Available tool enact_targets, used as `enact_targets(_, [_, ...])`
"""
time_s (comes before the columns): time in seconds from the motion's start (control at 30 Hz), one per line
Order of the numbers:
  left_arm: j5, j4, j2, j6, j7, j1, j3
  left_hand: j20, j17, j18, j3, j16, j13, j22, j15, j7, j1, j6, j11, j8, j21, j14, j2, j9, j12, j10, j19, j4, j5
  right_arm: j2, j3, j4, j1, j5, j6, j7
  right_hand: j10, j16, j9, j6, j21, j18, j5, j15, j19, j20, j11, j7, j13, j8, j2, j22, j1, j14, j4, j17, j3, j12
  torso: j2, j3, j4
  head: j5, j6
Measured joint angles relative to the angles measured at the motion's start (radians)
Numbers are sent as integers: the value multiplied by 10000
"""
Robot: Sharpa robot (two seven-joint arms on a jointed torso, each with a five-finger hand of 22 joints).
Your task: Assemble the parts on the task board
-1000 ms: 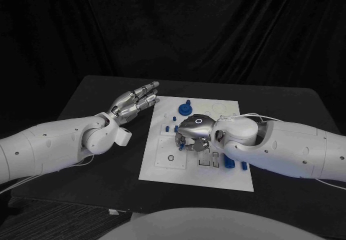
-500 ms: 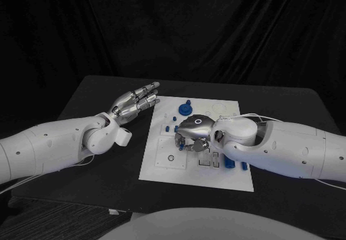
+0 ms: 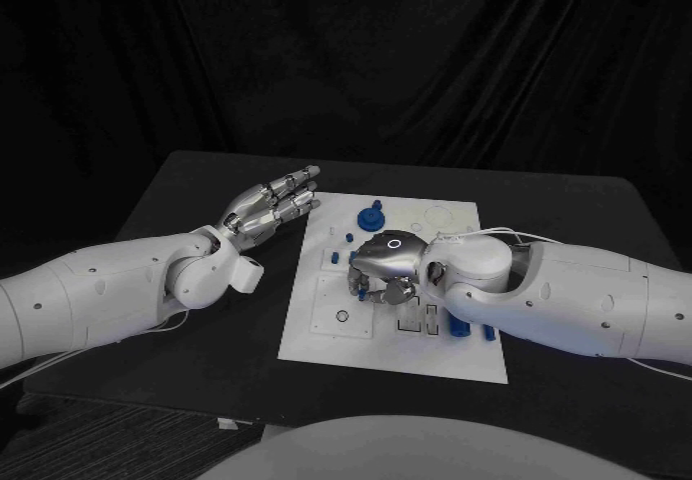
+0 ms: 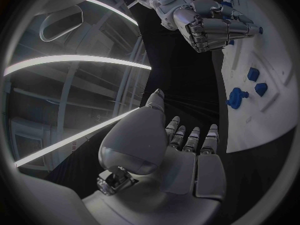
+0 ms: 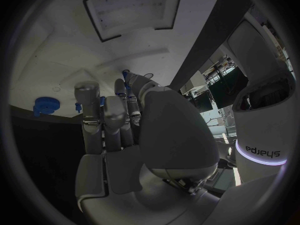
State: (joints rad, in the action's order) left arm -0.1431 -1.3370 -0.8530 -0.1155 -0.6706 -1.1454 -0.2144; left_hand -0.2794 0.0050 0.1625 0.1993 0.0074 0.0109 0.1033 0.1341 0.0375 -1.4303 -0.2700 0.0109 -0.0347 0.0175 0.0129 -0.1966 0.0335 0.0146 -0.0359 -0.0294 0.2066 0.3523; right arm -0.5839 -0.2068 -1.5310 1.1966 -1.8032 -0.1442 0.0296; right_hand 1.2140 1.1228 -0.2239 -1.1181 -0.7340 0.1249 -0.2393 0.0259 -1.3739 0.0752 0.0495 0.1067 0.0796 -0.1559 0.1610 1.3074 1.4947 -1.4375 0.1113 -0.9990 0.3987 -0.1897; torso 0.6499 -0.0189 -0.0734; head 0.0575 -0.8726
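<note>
Hands at the board

Desk [image 3: 188,330], black, carries the white board [image 3: 325,340] at its middle; every place below is given from that board.

Right arm [image 3: 577,295] crosses the board's right edge, and the right hand [image 3: 382,268] sits low over the board's middle, palm down. Its fingers [image 5: 103,115] are curled inward toward the plate. A small blue part [image 3: 359,284] shows at the fingertips, but I cannot tell whether it is pinched or merely standing beside them.

Left arm [image 3: 101,295] lies off the board's left edge. The left hand [image 3: 267,207] hovers beside the board's far left corner, clear of it, fingers [image 4: 194,137] straight, slightly apart and holding nothing.

Gear [image 3: 371,214], blue and round with a toothed rim, stands on the board's far part, beyond the right hand. More blue parts: a bar [image 3: 459,324] near the board's right edge, by the right wrist, and small pegs [image 3: 333,257] on the board's left half, just beside the right hand.
</note>
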Motion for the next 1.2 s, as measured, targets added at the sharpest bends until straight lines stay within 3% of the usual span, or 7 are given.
enact_targets(1.0, [0, 107, 48, -153, 205, 129, 0, -34, 9, -1, 30, 39, -1, 77, 73, 37, 0, 37, 36, 0, 0, 0, 0, -1, 0, 38, -34, -28, 0, -32, -3, -54, -21, -3, 137, -90, 0, 1, 0, 1, 61, 0, 3, 0, 71, 0, 0, -1, -2, 44, 0, 6, 0, 0, -27, 17, 27, 40, -3, 0, 0, 33, 0])
enact_targets(1.1, [0, 122, 55, -165, 221, 139, 0, -34, 10, 0, 30, 39, 0, 85, 73, 37, 0, 37, 36, 0, 0, 0, 0, -1, 0, 38, -34, -28, 0, -22, -2, -43, -36, -3, 148, -121, -4, -89, 2, 72, 206, 0, 3, -38, 81, 9, 4, 69, -1, 44, 0, 5, -4, 39, -36, 81, 18, 117, -3, 0, 0, 33, 0])
enact_targets(1.2, [1, 126, 57, -177, 233, 152, 0, -34, 9, -1, 30, 39, -1, 92, 73, 37, 0, 37, 36, 0, 0, 0, 0, -1, 0, 38, -34, -28, 0, -19, -4, -18, -68, -4, 175, -176, -166, -168, 104, 448, 454, -1, 18, -130, 214, 71, 166, 224, 0, 323, 36, 5, -177, 130, -52, 169, 2, 196, -3, 0, 0, 49, 0])
